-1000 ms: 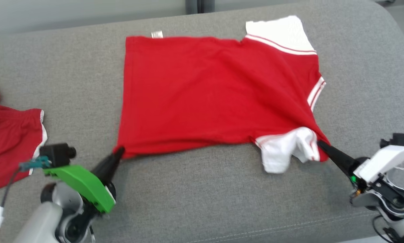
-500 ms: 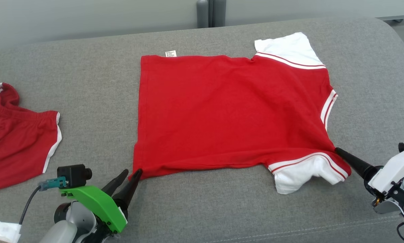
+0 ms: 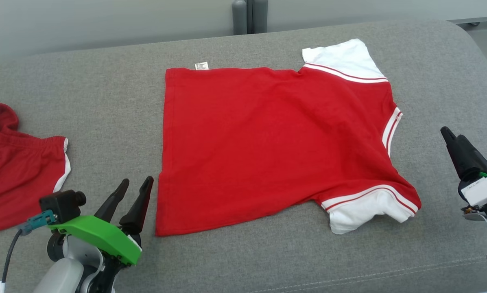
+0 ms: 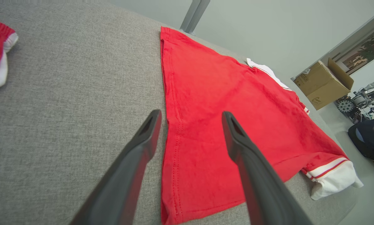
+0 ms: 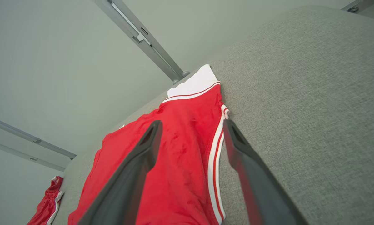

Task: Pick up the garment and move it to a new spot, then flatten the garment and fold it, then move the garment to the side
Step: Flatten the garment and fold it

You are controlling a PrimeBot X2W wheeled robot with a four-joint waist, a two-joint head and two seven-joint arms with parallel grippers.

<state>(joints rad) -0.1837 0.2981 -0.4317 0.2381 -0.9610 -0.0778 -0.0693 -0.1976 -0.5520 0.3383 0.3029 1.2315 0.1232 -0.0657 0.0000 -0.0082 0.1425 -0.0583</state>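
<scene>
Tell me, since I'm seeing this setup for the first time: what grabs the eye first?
A bright red T-shirt with white sleeves lies spread across the grey cushion. The left gripper and right gripper stand open off its two ends; red shorts lie far left.

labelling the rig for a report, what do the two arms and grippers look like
Left gripper: two long, tapered black fingers on a bright green housing, with a small black camera, teal plug and dark cable; pale grey forearm. Right gripper: same black fingers, white housing.
</scene>
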